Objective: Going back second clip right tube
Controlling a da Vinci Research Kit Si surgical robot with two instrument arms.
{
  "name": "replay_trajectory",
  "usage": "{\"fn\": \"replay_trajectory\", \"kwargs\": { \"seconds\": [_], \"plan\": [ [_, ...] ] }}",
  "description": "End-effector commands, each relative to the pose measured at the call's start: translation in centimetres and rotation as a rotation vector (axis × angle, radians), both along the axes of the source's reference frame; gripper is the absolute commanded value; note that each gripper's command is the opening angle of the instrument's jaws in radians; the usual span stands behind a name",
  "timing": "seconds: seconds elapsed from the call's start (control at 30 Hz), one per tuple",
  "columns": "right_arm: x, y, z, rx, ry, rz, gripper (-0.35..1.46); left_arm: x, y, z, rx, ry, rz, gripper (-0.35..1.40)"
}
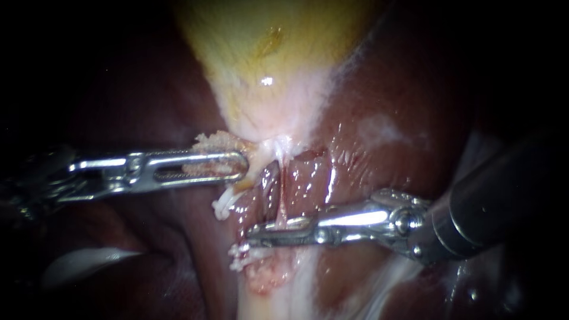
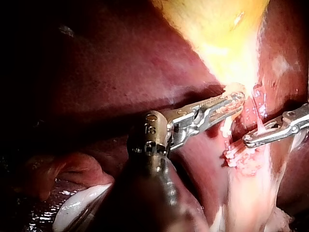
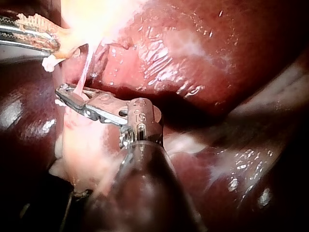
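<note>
The yellow gallbladder [image 1: 267, 53] narrows to a pale neck between lobes of dark red liver [image 1: 385, 106]. My left instrument [image 1: 240, 165] comes in level from the left, its slotted jaws shut on frayed pale tissue at that neck; the left wrist view shows the same hold [image 2: 236, 101]. Below the neck a thin pale tube [image 1: 283, 195] runs down to my right instrument [image 1: 255, 236]. Its jaws lie across the tube's lower end with a narrow dark gap between them. In the right wrist view the tube [image 3: 86, 67] meets those jaws [image 3: 65, 94]. White clips are visible just below the left jaws' tip and at the right jaws' tip.
Shredded pale tissue [image 1: 261, 266] hangs just under the right jaws. A broader dark fold [image 1: 267, 184] lies left of the thin tube. A smooth white object [image 1: 89, 261] lies at the lower left, under the left shaft. The thick dark right shaft [image 1: 492, 207] fills the right side.
</note>
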State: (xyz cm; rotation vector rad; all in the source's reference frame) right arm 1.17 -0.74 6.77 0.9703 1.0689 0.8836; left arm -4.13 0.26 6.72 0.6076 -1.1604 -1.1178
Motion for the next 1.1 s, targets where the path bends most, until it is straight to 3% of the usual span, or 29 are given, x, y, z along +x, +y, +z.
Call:
{"fn": "replay_trajectory", "kwargs": {
  "seconds": [0.03, 0.37, 0.4, 0.47, 0.53, 0.57, 0.67, 1.1],
  "plan": [
    [0.0, 0.0, 0.0, 0.0, 0.001, 0.0, -0.35, 0.0, 0.0, 0.0, 0.0, 0.0, 0.0, -0.35],
    [-0.01, 0.0, 0.0, -0.022, 0.005, -0.007, -0.35, 0.0, -0.01, 0.0, 0.0, 0.0, 0.0, -0.35],
    [-0.01, 0.0, 0.0, -0.047, 0.016, -0.025, -0.3, 0.0, -0.01, 0.0, 0.0, 0.0, 0.0, -0.35],
    [-0.01, -0.01, -0.01, -0.148, 0.041, -0.047, 0.11, 0.0, -0.01, 0.0, 0.0, 0.0, 0.0, -0.35],
    [0.01, 0.0, 0.0, -0.193, 0.055, -0.051, 0.39, 0.0, -0.01, 0.0, -0.001, 0.0, 0.0, -0.35],
    [0.02, 0.0, 0.0, -0.199, 0.06, -0.048, 0.43, 0.0, -0.01, 0.0, -0.001, 0.0, 0.0, -0.35],
    [0.05, 0.0, 0.0, -0.226, 0.071, -0.027, 0.5, 0.0, -0.01, 0.01, -0.001, 0.0, 0.0, -0.35],
    [0.03, -0.02, 0.08, -0.351, 0.087, -0.053, 0.5, -0.01, -0.03, 0.02, -0.002, 0.001, -0.001, -0.35]
  ]
}}
